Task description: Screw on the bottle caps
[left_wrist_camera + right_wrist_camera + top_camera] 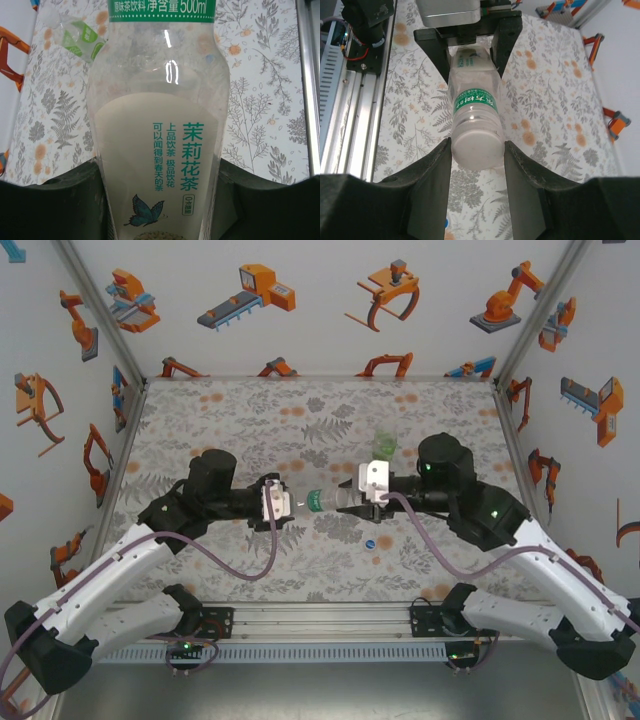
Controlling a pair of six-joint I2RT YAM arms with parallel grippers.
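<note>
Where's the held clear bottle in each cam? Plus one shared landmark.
Top external: clear bottle horizontal at centre, between left gripper and right gripper.
Left wrist: bottle centred, running from bottom edge to top.
Right wrist: bottle centred, pointing end-on toward camera.
Shared landmark: its green label band.

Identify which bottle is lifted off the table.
The colourless bottle with the green label band, held horizontally by the left fingers; the green-tinted bottle rests on the table.
</note>
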